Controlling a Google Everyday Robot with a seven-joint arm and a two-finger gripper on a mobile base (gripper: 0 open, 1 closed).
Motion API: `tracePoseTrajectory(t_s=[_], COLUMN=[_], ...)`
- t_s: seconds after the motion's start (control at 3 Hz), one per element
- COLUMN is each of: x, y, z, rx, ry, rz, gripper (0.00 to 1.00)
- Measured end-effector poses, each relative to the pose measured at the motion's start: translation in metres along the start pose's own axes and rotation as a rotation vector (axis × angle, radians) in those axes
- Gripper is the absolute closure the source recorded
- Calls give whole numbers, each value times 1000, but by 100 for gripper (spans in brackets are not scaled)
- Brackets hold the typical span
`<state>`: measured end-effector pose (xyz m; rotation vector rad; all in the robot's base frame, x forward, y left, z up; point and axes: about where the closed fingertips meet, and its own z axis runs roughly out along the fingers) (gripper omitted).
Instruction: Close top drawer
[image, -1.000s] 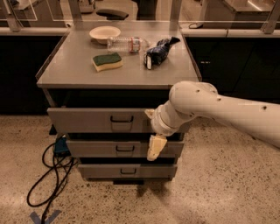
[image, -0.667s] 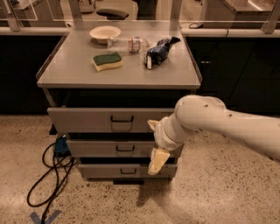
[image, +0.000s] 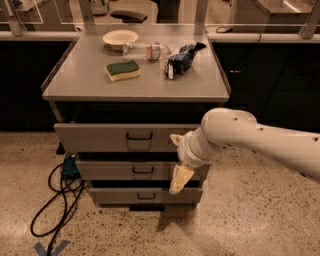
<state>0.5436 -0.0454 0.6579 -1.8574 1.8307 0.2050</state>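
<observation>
Lower than a second ago, the gripper (image: 179, 171) now hangs before the right end of the drawer stack, while the top drawer (image: 100, 138) looks no further in than it was.

At the far left a cable (image: 50, 200) loops on the floor, clear of the work. The top drawer sits directly under the tabletop (image: 75, 82) and is pulled out, with a dark gap above its front. It is a wide grey panel, taller than the two below, with a small dark handle (image: 139, 136) at centre. The gripper lies near the panel's right edge and reaches down across the middle drawer (image: 110, 170). It is open, and it seems to hold nothing. The arm (image: 260, 140) comes in from the right.

A push from here is likely to land on the middle drawer instead. If it does meet the top panel, it would do so far off centre, which could skew the tray on its runners and jam it.
</observation>
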Motion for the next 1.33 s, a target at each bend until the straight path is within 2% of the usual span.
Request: tracePoseTrajectory(t_s=[0.33,0.67,1.0,1.33], x=[6,13,26,26], y=[-38,-59,-72,-72], z=[10,21,38,38], rx=[44,54,52,52], ry=[-24,-27,-21,-21], rz=[25,59,111,111], gripper=[0,0,0,0])
